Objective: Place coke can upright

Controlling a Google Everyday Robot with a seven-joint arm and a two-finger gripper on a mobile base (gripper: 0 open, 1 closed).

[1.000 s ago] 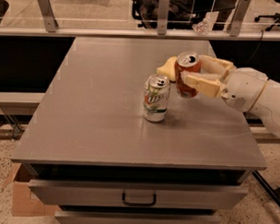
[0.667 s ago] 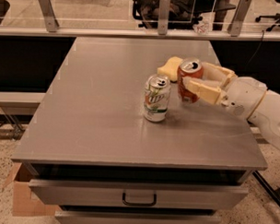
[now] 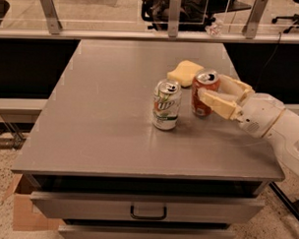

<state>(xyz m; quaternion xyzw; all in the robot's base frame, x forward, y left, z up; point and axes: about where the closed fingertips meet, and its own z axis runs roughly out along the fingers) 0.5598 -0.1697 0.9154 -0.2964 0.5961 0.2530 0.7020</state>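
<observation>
So, nearest the table point(image 3: 90, 139) front edge stands the 7UP can point(image 3: 166, 104), untouched. Just right of it and a bit farther back, the coke can point(image 3: 205, 84) has come down from its raised carry and looks to be sitting upright on the surface. The gripper point(image 3: 210, 88) is opening around its sides. Behind, the sponge point(image 3: 184, 72) shows again. Looks basically placed; letting go is under way.

"7UP" reads on the white-and-green can point(image 3: 166, 105); claw point(image 3: 213, 90) opens around the coke can point(image 3: 203, 94).

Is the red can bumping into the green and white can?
Apart. The camera view shows bare table between the coke can and the 7UP can. The gripper is around the coke can.
</observation>
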